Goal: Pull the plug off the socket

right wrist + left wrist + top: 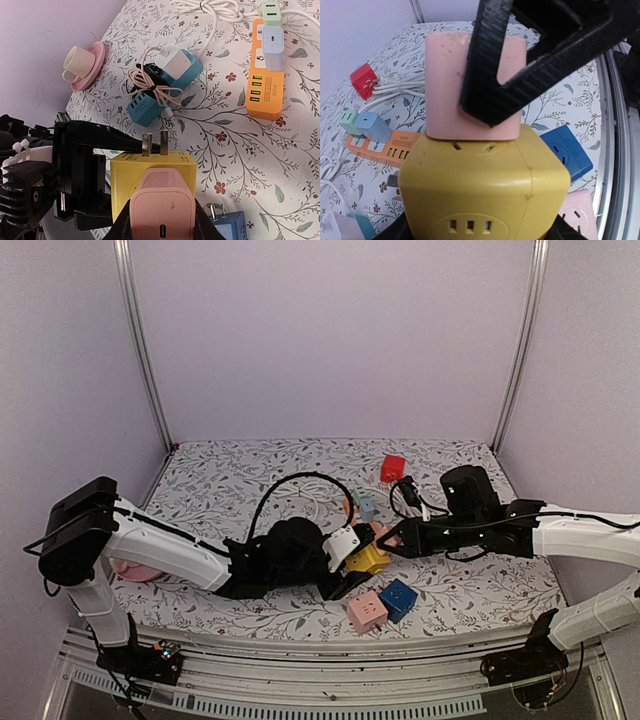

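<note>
A yellow cube socket (368, 558) is lifted just above the table, clamped at its sides by my left gripper (350, 568). In the left wrist view the socket (485, 190) fills the lower frame, black fingers showing at both bottom corners. A pink plug (445, 85) sits flush against one face of it. My right gripper (388, 538) is shut on that plug; one of its black fingers (490, 75) crosses the plug's front. In the right wrist view the plug (162, 210) sits between my right fingers, the socket (125, 175) behind it with two metal prongs on top.
A blue cube (398, 600) and a pink cube (367, 612) lie near the front edge. An orange power strip (265, 75) with small chargers, a teal strip (145, 107) wrapped in cable, a red plug (393, 468) and a cup on a pink saucer (82, 62) lie around.
</note>
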